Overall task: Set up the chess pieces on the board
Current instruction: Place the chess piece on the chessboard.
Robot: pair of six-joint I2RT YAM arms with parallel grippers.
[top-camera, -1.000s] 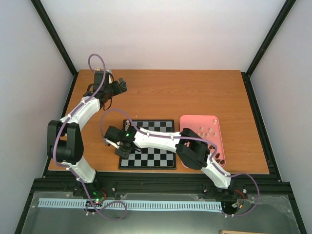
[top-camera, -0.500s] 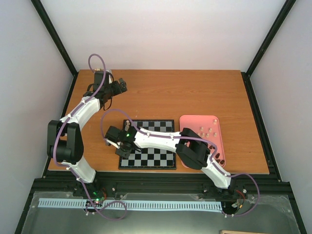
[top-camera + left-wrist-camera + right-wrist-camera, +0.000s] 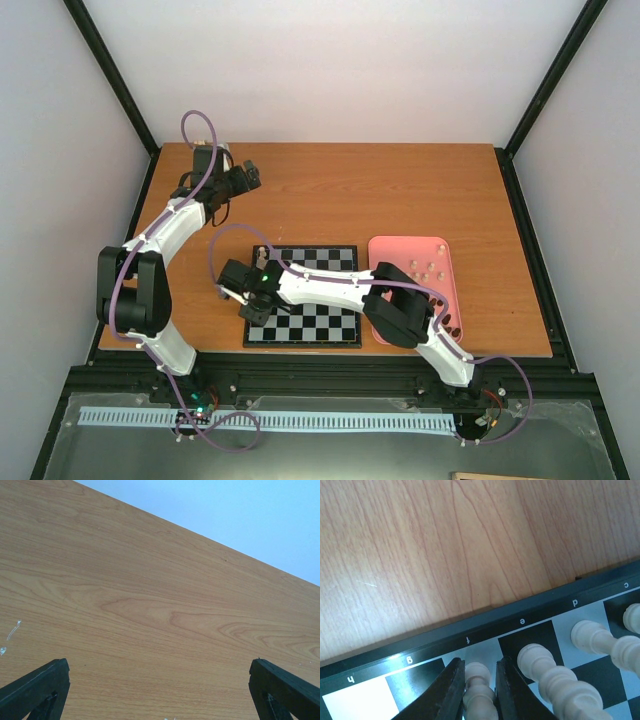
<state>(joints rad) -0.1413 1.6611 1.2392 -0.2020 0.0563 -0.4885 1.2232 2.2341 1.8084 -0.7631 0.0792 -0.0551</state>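
The chessboard (image 3: pixel 322 325) lies on the wooden table at the near middle. My right gripper (image 3: pixel 250 312) is over the board's left edge, shut on a cream chess piece (image 3: pixel 479 690) that stands over the light square marked f. Further cream pieces stand to its right: one on the e square (image 3: pixel 536 659) and another on the d square (image 3: pixel 595 636). The board's black border (image 3: pixel 520 611) runs across the right wrist view. My left gripper (image 3: pixel 246 177) is open and empty above bare table at the far left; its fingertips (image 3: pixel 37 685) show only wood between them.
A pink tray (image 3: pixel 433 252) to the right of the board holds several loose cream pieces and some dark ones near its front. The table's left edge is close to the left arm.
The right gripper has shifted slightly to the right and towards the near edge with the cream piece. The left arm has not moved.
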